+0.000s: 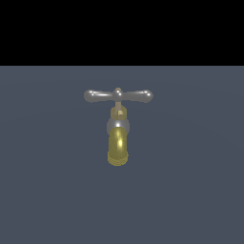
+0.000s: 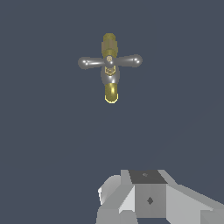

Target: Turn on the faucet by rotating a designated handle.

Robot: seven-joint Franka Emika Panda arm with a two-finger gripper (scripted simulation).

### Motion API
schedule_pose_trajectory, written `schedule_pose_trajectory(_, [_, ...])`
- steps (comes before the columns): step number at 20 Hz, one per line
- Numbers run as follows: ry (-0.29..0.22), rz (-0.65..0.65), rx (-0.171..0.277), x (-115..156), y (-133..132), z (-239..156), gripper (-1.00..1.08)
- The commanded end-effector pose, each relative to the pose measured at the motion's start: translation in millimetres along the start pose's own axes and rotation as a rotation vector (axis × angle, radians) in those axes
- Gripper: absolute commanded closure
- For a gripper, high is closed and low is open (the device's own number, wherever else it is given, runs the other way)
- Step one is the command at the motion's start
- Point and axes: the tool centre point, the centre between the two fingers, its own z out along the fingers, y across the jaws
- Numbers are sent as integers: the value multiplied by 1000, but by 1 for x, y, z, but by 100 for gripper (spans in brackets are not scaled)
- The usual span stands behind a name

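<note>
In the exterior view the handle (image 1: 118,95) is lying level, one arm reaching toward that view's left and one toward its right, w/ the tap (image 1: 117,138) standing mid-floor and its brass spout pointing at the camera. The gripper isn't showing there; the wrist view is catching only grey arm housing, fingers out of sight, so can't tell if they're spread or closed. Approach step is looking barely begun, handle untouched; next move prob. needs the arm coming in beside one bulbous arm end and pushing it round the stem.
</note>
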Motion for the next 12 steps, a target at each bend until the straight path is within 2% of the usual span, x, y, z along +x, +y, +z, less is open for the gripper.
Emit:
schedule_pose_trajectory(1, [0, 0, 0, 0, 0, 0, 108])
schedule_pose_trajectory(12, [-3, -73, 1, 4, 9, 15, 108])
